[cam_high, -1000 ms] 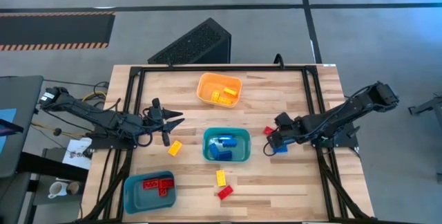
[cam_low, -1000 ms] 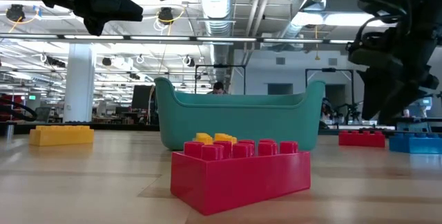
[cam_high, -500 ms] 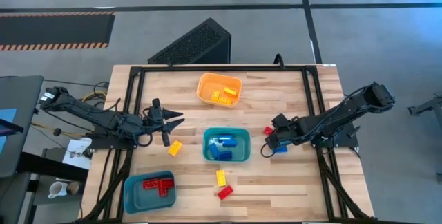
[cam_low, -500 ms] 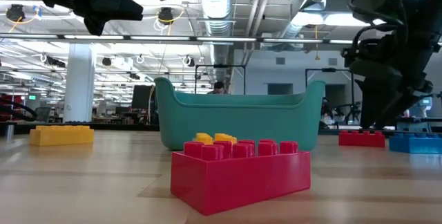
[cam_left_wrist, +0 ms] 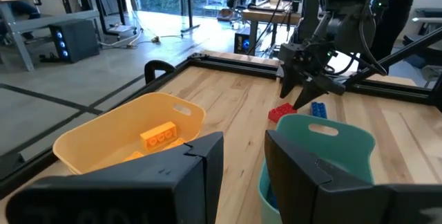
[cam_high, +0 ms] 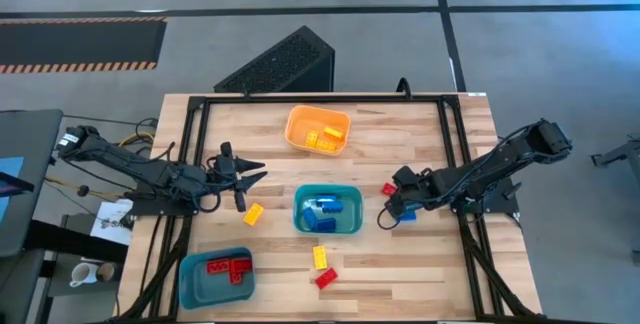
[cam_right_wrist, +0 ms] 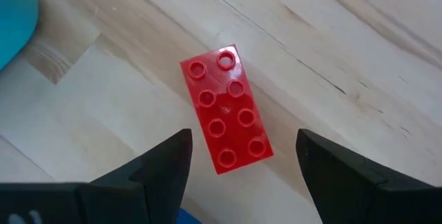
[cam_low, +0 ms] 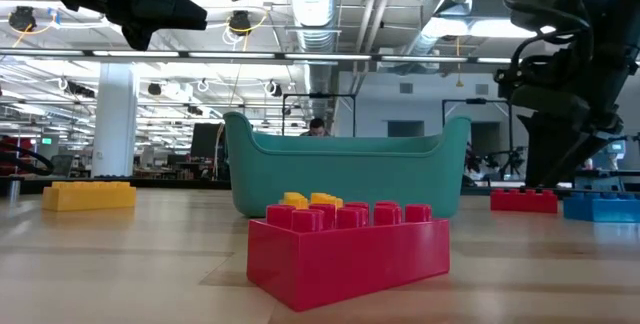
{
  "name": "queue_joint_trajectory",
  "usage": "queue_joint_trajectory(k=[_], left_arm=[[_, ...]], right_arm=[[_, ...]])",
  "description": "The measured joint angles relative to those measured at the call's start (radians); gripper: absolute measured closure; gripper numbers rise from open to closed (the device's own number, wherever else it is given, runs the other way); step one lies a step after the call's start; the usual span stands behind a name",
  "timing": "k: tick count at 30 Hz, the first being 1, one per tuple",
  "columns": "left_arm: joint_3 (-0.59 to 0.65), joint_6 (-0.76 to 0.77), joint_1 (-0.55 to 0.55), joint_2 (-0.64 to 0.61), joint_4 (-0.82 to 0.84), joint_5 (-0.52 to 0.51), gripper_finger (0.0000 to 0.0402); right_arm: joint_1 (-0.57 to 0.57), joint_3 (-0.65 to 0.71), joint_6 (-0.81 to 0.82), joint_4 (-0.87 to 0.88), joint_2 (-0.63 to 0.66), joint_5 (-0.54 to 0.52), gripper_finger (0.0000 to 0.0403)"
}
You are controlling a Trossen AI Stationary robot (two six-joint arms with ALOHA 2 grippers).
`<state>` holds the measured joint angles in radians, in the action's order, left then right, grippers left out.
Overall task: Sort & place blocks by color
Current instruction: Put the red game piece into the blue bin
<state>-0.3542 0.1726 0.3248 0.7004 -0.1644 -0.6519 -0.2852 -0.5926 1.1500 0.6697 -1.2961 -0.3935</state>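
My right gripper (cam_right_wrist: pixel 243 141) is open and points steeply down over a red block (cam_right_wrist: pixel 224 110), which lies flat on the table, studs up, between and below the two fingers; nothing touches it. The same red block (cam_high: pixel 389 189) lies right of the teal bin (cam_high: pixel 350 226), with a blue block (cam_high: pixel 405 215) close by. My left gripper (cam_high: pixel 252 186) hangs mostly closed and nearly level above the table's left part, with nothing between its fingers (cam_left_wrist: pixel 200 165). Loose blocks lie flat: a yellow one (cam_high: pixel 253 214), another yellow one (cam_high: pixel 320 256) and a red one (cam_high: pixel 326 277).
The orange bin (cam_high: pixel 298 136) at the far middle holds yellow blocks. The teal bin holds blue blocks, and the blue bin (cam_high: pixel 192 282) at the near left holds red ones. A black frame (cam_high: pixel 300 100) runs along the table's edges. Bare wood lies at the near right.
My right gripper has rolled a little at the wrist over the red block and stays open. The blocks lie where they were.
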Motion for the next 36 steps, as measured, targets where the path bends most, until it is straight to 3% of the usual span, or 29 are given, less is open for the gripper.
queue_joint_trajectory(k=[15,36], left_arm=[[0.0,0.0,0.0,0.0,0.001,-0.001,0.0308],[0.0,0.0,0.0,0.0,0.001,-0.002,0.0308]], right_arm=[[-0.001,0.0,-0.012,0.0,0.001,0.02,0.0121],[0.007,-0.001,-0.217,-0.02,0.001,0.053,0.0121]])
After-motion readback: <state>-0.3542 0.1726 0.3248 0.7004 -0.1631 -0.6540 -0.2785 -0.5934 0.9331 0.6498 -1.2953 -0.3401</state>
